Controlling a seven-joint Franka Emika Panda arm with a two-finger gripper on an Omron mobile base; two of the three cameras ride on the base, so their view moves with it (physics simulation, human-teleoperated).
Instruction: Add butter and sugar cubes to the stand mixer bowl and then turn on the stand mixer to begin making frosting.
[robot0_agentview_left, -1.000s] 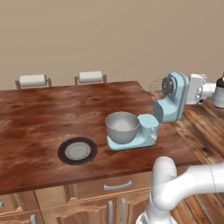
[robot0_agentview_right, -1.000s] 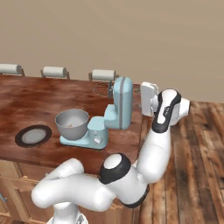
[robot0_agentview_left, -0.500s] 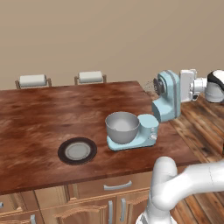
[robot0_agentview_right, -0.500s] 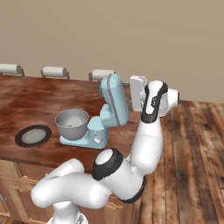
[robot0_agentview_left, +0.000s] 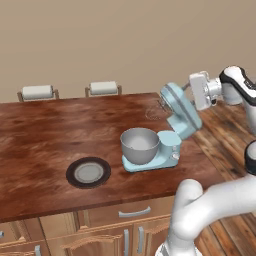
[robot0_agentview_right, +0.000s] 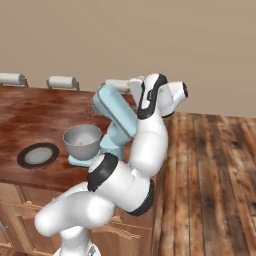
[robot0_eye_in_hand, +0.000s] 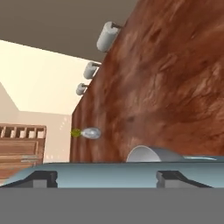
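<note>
Left of the mixer, on the reddish-brown wooden bench (robot0_agentview_left: 45, 145), lies a flat dark round plate with a grey centre (robot0_agentview_left: 89, 172). Just right of it the round grey metal stand mixer bowl (robot0_agentview_left: 140, 145) sits on the flat foot of the light blue stand mixer (robot0_agentview_left: 172, 135), and the right base view shows small tan bits in the bowl's bottom, likely sugar cubes (robot0_agentview_right: 80, 143); the butter I cannot make out. Farther back, the mixer's rounded head (robot0_agentview_left: 181, 109) is tilted up and backward, wire whisk (robot0_agentview_left: 156, 111) clear of the bowl, with the two-finger claw (robot0_eye_in_hand: 105, 176) behind it, tips apart. Pushing higher could tip the mixer; switching on with the head up would spin the whisk in air.
</note>
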